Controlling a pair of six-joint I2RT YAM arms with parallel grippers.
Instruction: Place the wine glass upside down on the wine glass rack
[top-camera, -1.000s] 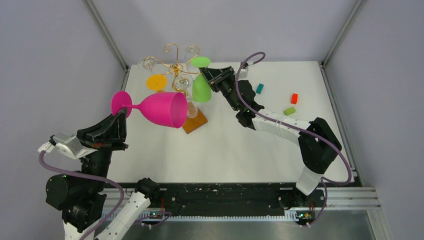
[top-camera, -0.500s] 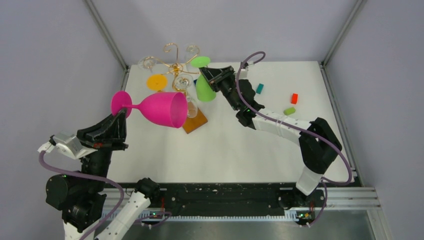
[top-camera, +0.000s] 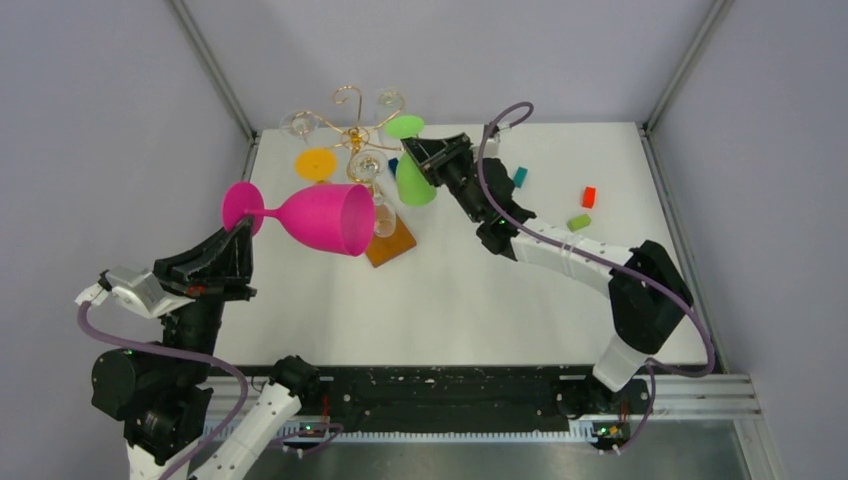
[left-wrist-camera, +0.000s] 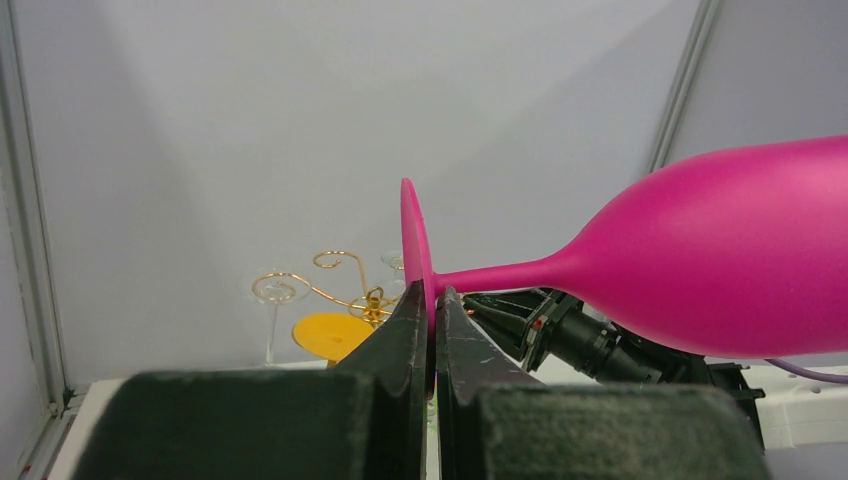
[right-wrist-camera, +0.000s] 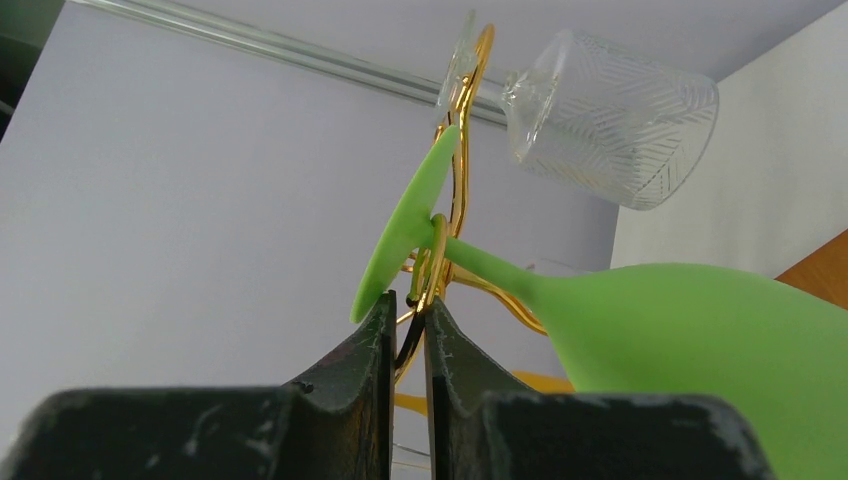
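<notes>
right tool (right-wrist-camera: 407, 300) clenched on rack's gold wire, green glass (right-wrist-camera: 680, 340) stem threaded in rack (top-camera: 395, 246) scroll, bowl slanting down; left tool (left-wrist-camera: 432, 300) grips pink glass (left-wrist-camera: 720, 260) sideways, near-left of rack.

No readable text — none on any surface.
</notes>
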